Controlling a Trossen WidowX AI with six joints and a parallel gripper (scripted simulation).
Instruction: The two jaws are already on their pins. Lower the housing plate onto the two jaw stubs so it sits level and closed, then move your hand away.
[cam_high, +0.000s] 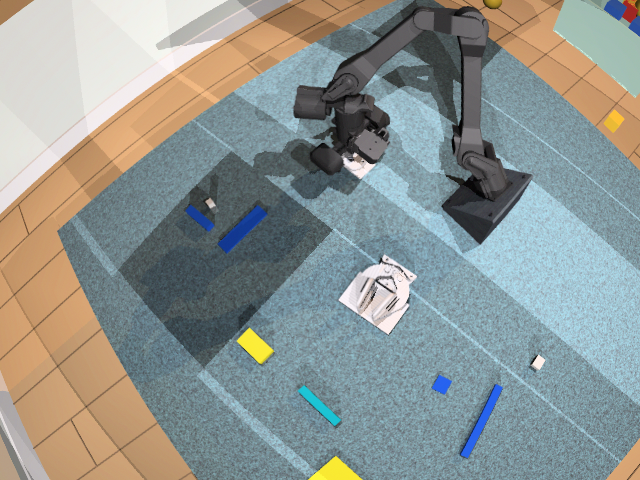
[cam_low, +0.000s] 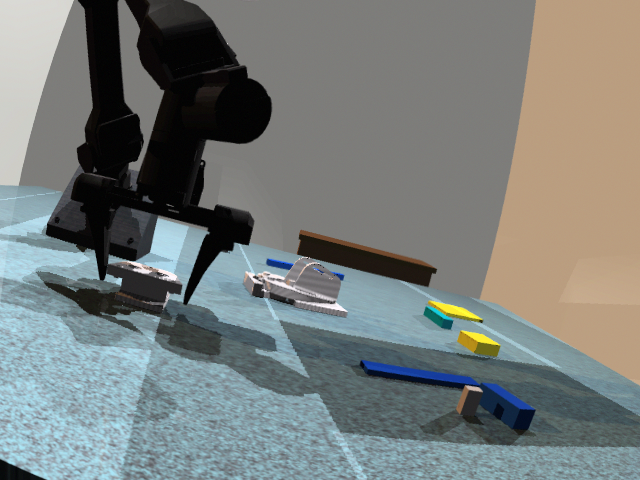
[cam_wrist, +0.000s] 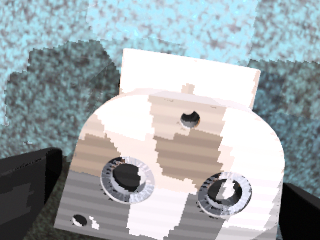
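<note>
Blue-speckled bench: my gripper stands wide and empty astride the white housing plate, upper centre from above, with gripping, carrying and seating on the mechanism at centre all left.

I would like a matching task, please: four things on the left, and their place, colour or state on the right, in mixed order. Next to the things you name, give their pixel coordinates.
1. gripper fingers (cam_low: 147, 291)
2. housing plate (cam_low: 144, 271) (cam_wrist: 187, 155)
3. small square block (cam_high: 442, 384)
4. short thin bar (cam_high: 319, 406) (cam_low: 437, 317)

A. turquoise
B. open, nothing held
C. blue
D. between the fingers, untouched by them, with two large ringed holes

Pairs: 1-B, 2-D, 3-C, 4-A
</note>
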